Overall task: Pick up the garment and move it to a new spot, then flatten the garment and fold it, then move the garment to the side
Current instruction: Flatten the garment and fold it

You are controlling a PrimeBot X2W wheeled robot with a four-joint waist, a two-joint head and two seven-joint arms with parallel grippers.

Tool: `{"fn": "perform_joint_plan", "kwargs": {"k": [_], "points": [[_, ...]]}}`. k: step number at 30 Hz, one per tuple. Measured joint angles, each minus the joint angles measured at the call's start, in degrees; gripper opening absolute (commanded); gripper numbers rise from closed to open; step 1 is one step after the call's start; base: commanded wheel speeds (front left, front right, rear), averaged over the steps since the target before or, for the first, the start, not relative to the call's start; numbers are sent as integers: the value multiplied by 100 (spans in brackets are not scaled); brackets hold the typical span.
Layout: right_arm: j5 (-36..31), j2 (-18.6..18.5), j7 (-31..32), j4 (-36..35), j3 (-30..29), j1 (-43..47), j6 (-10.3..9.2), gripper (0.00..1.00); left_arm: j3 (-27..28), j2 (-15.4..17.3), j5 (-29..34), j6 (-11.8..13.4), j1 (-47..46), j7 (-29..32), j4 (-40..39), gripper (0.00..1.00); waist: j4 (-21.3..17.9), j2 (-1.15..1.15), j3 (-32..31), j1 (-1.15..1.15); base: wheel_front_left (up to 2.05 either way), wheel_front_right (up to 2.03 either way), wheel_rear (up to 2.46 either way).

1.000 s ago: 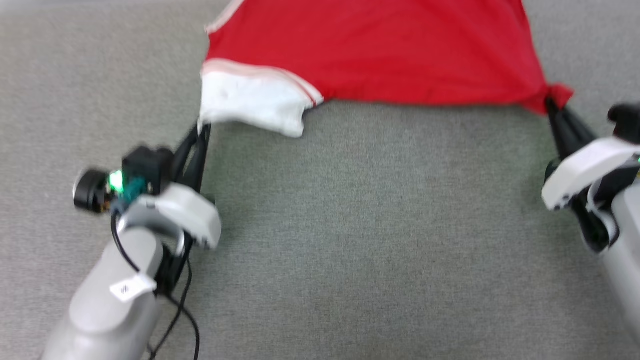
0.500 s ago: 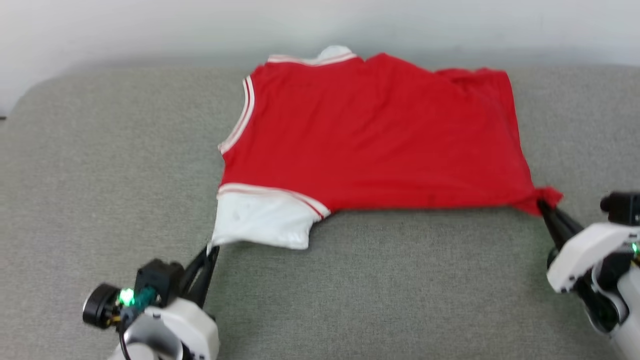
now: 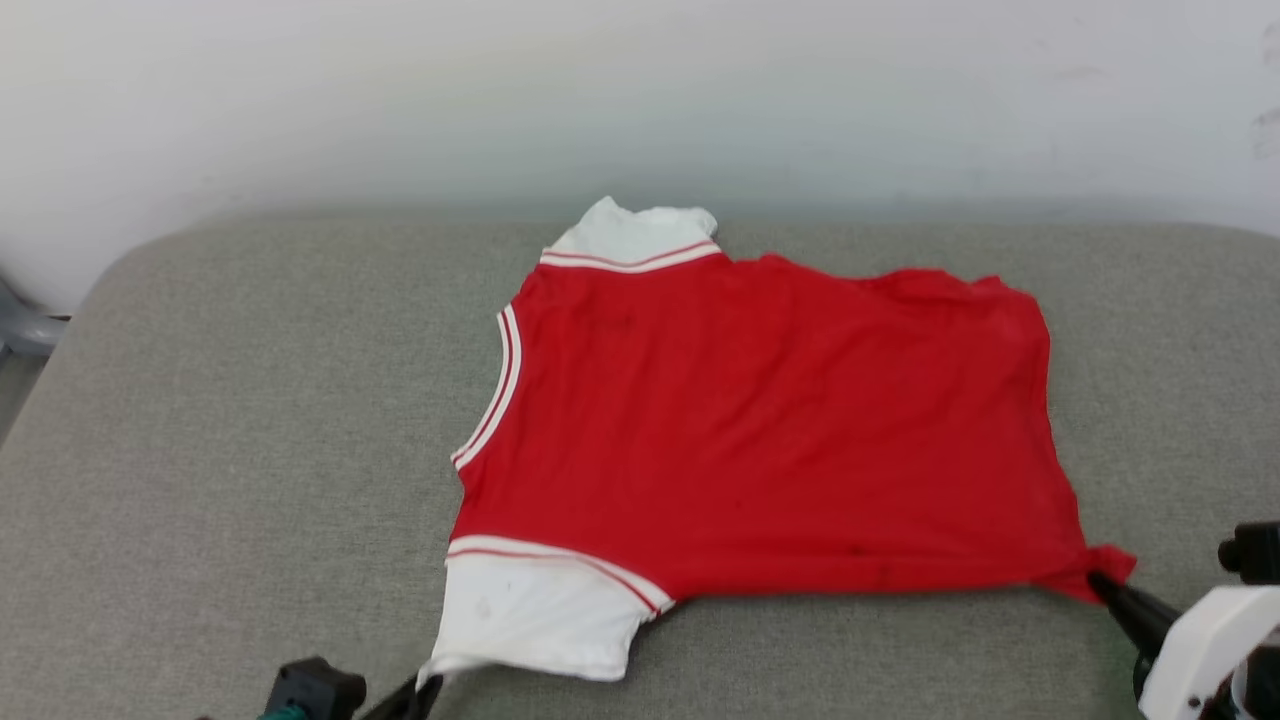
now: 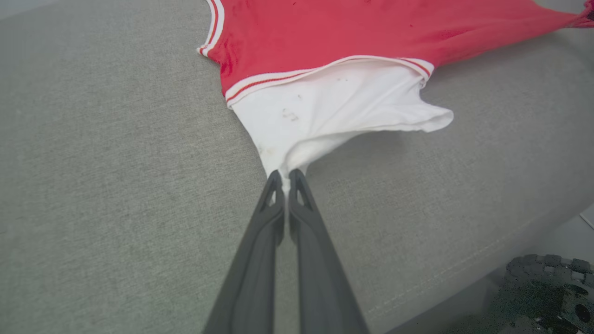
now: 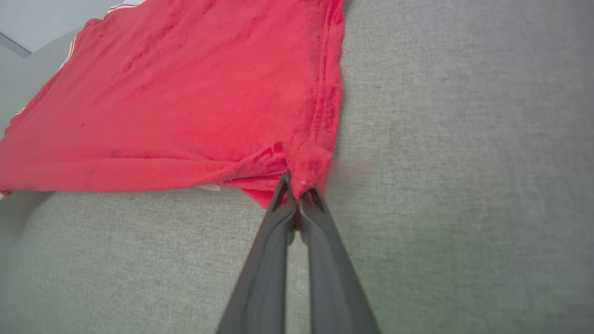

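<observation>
The garment (image 3: 760, 430), a red shirt with white sleeves and striped trim, lies spread on the grey cushion, plain red side up. My left gripper (image 4: 284, 175) is shut on the tip of the near white sleeve (image 4: 334, 111), and it shows at the bottom edge of the head view (image 3: 420, 688). My right gripper (image 5: 296, 182) is shut on the red hem corner (image 5: 306, 164), seen at the lower right in the head view (image 3: 1098, 582). The cloth is stretched taut between the two grips (image 4: 371, 32).
The grey cushion (image 3: 250, 450) ends at a rounded back edge below a pale wall (image 3: 640, 100). Its front edge (image 4: 464, 264) drops toward the floor, where a dark robot base part (image 4: 543, 287) shows. Bare cushion lies left and right of the shirt.
The head camera has tilted up and my grippers have pulled the shirt toward me, so the whole shirt and the wall have come into view and both grippers have slid to the bottom. Both grips hold as before.
</observation>
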Motion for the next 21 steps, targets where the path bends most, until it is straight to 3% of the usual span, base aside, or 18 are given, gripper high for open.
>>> {"fn": "perform_joint_plan", "kwargs": {"k": [12, 21], "points": [[681, -681, 856, -1221, -55, 1310, -1, 0, -190, 539, -522, -204, 772, 670, -911, 0, -27, 0, -379, 0, 0, 0, 0], [615, -721, 1185, -1684, -489, 1293, -1, 0, 25, 561, -405, -190, 201, 664, -1092, 0, -155, 0, -278, 1, 0, 0, 0]]}}
